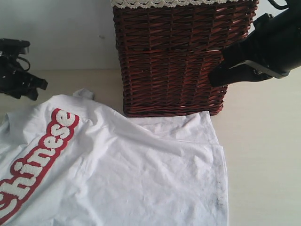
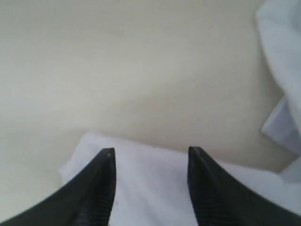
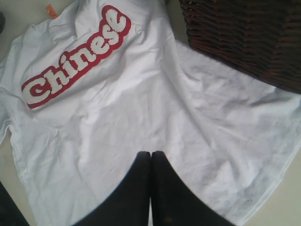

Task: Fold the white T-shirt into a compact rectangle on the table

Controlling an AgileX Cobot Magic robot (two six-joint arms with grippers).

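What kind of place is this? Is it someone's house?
Probably a robot workroom set up like a laundry spot, though I can't be sure: a white T-shirt lies on a pale table beside a wicker basket, with a black robot arm nearby.

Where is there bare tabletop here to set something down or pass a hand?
The widest bare table lies right of the white T-shirt, from the wicker basket toward the camera. A smaller strip sits left of the basket, beyond the shirt's top edge. Crowded: the shirt's edge meets the basket's base, leaving no gap.
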